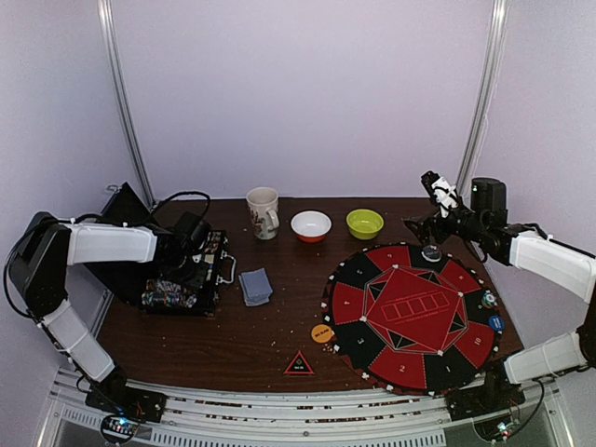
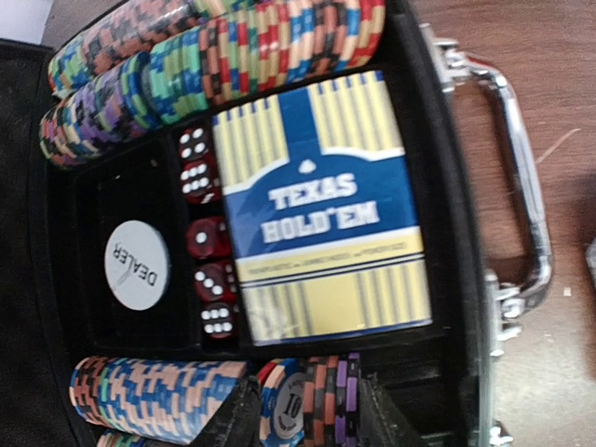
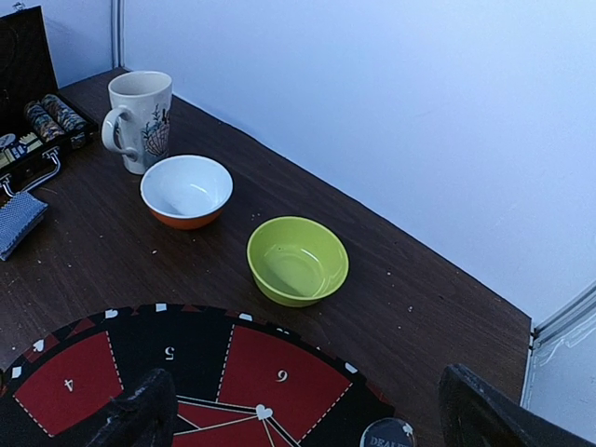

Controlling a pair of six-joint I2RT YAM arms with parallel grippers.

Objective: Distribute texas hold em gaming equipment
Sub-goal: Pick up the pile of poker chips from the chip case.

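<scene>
An open black case [image 1: 186, 272] at the left holds rows of poker chips [image 2: 233, 47], a Texas Hold'em card box [image 2: 321, 209], red dice [image 2: 207, 251] and a white dealer button [image 2: 137, 264]. My left gripper [image 2: 307, 419] is down in the case, shut on a short stack of chips [image 2: 317, 400]. Blue-grey cards [image 1: 255, 286] lie beside the case. An orange disc [image 1: 322, 333] and the black triangular marker [image 1: 298, 364] lie left of the round red-and-black mat [image 1: 410, 317]. My right gripper [image 3: 307, 428] hangs open over the mat's far edge, near a dealer disc [image 3: 386, 435].
A cream mug [image 1: 263, 212], a white bowl [image 1: 311, 225] and a green bowl [image 1: 364, 223] stand in a row at the back. A blue disc [image 1: 495, 323] and another small disc [image 1: 488, 299] sit at the mat's right rim. The case's metal handle [image 2: 521, 186] faces the cards.
</scene>
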